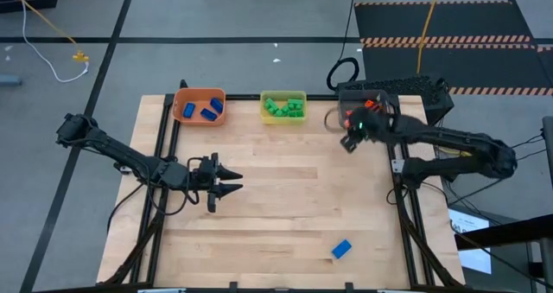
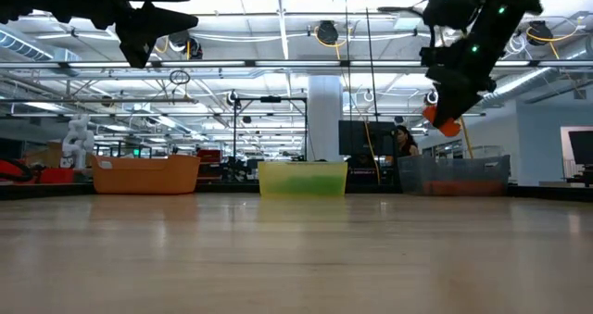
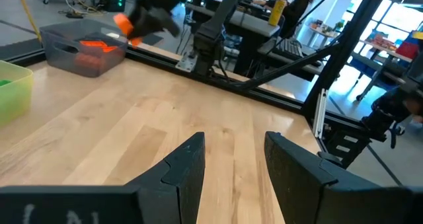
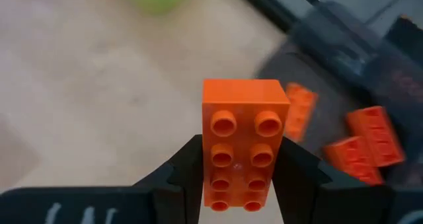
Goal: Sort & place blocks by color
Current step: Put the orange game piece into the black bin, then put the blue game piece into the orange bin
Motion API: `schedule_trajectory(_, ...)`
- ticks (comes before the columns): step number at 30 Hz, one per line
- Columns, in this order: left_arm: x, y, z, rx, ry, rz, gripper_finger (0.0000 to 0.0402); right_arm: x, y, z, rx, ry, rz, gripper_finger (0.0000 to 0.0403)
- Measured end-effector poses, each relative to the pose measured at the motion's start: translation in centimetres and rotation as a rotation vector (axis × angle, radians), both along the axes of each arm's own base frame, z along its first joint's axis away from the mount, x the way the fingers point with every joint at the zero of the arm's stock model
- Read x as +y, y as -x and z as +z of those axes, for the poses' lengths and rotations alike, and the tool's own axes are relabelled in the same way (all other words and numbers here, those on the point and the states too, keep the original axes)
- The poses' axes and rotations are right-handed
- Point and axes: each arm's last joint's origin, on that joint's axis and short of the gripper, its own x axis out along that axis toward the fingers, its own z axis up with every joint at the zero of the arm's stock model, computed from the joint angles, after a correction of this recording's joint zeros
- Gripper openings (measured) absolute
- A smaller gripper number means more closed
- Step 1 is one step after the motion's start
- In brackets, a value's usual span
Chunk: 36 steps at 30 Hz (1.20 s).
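Gripping orange block [image 4: 241, 145], right claw [image 4: 241, 178] hides its sides.

From above I can't make out the right gripper [image 1: 349, 143] fingers or what they carry; the grey bin [image 1: 339, 118] is mostly hidden under that arm. In the low view the bin walls [image 2: 453, 175] mask their contents. The lone blue block [image 1: 342, 249] shows no studs from overhead
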Motion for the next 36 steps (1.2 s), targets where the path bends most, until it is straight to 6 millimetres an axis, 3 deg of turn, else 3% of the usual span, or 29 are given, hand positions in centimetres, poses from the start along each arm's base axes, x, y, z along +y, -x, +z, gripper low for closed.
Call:
schedule_trajectory(9,0.0,0.0,-0.1,0.006,-0.007,0.002,0.0157,-6.3,2.6,0.9,-0.115,0.07,-0.126,0.0122)
schedule_trajectory(21,0.1,0.0,-0.1,0.007,-0.02,0.001,0.0157,-10.1,3.7,-2.2,0.006,-0.03,-0.242,0.0123)
schedule_trajectory(23,0.1,0.0,-0.1,0.01,-0.021,0.001,0.0157,-10.3,3.7,-2.3,0.01,-0.032,-0.245,0.0148)
schedule_trajectory(30,0.1,0.0,-0.3,0.032,-0.013,0.003,0.0157,-10.5,3.7,-2.2,0.0,-0.01,-0.239,0.0298)
schedule_trajectory(36,0.1,0.0,-0.3,0.033,-0.01,0.004,0.0157,-9.6,3.3,-2.0,-0.017,-0.056,-0.157,0.0341)
